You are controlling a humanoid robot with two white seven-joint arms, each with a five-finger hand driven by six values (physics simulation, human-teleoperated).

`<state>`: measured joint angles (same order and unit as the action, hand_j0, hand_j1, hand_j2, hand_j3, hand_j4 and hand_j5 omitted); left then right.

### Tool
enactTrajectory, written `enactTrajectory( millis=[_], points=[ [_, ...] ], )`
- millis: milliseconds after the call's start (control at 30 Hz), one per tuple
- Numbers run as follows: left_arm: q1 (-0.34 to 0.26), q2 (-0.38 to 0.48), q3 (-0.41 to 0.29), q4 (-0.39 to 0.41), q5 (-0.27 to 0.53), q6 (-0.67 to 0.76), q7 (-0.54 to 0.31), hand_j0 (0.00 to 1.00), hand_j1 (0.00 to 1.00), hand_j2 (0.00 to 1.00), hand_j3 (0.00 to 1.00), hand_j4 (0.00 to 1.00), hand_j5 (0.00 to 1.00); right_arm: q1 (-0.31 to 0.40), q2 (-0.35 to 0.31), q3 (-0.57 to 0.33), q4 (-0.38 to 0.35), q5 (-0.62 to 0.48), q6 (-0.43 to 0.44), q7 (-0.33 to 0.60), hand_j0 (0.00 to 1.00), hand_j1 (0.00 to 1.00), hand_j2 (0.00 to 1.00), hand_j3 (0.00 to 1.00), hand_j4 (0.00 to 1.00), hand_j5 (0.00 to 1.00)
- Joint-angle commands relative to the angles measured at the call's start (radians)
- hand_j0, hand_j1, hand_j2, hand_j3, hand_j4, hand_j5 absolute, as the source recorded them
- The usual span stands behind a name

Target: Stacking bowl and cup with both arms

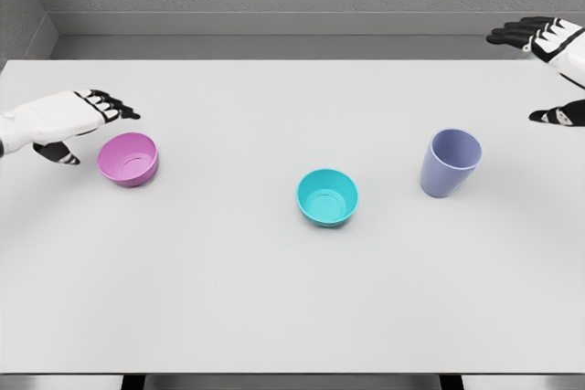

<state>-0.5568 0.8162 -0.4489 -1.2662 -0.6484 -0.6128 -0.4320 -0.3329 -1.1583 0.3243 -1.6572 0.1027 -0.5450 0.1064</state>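
**Both hands open, nothing held**

On the white table [274, 299] stand three vessels, all upright and well apart from each other; the pink bowl [129, 158] is at the left, the teal bowl [327, 196] near the middle, and the lilac cup [450, 163] at the right, leaning a little toward the right in this view.

The left hand [71, 121] comes in from the left edge and hovers just beside the pink bowl, above its left rim; the fingers [111, 106] are stretched forward and slightly spread, the thumb hangs below them, and they hold nothing; whether a fingertip touches the rim, I cannot tell.

The right hand [551, 66] is at the far right edge, well apart from the cup; its fingers [514, 33] point to the left and are relaxed, the thumb sits lower, and the palm is empty; the cup lies below and to the left of this hand.
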Motion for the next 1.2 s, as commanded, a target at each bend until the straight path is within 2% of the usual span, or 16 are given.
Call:
enactTrajectory(
  millis=[0,533,600,700,1133,1167],
  points=[
    [0.000,-0.008,-0.010,-0.001,0.004,0.002,-0.005,1.00,1.00,1.00,1.00,1.00,1.00,0.000,0.000,-0.016,0.004,-0.006,0.000,-0.001,1.00,1.00,1.00,1.00,1.00,1.00],
    [-0.002,-0.032,-0.050,-0.009,-0.005,0.002,-0.008,1.00,1.00,1.00,1.00,1.00,1.00,0.008,0.003,-0.017,0.002,-0.008,0.000,-0.001,1.00,1.00,1.00,1.00,1.00,1.00],
    [-0.002,-0.032,-0.050,-0.009,-0.007,0.002,-0.008,1.00,1.00,1.00,1.00,1.00,1.00,0.008,0.002,-0.017,0.002,-0.006,0.000,-0.001,1.00,1.00,1.00,1.00,1.00,1.00],
    [-0.002,-0.037,-0.051,-0.009,-0.005,0.002,-0.056,1.00,1.00,1.00,1.00,1.00,1.00,0.011,-0.001,-0.016,0.002,-0.006,0.000,-0.001,1.00,1.00,1.00,1.00,1.00,1.00],
    [-0.003,-0.049,-0.050,-0.007,0.004,0.002,-0.051,1.00,1.00,1.00,1.00,1.00,1.00,0.003,0.000,-0.017,0.007,-0.006,0.000,-0.001,1.00,1.00,1.00,1.00,1.00,1.00],
    [-0.003,-0.049,-0.050,-0.007,0.004,0.002,-0.051,0.98,0.98,0.98,0.98,0.98,0.98,0.003,-0.001,-0.017,0.007,-0.006,0.000,-0.001,1.00,1.00,1.00,1.00,1.00,1.00]
  ],
)
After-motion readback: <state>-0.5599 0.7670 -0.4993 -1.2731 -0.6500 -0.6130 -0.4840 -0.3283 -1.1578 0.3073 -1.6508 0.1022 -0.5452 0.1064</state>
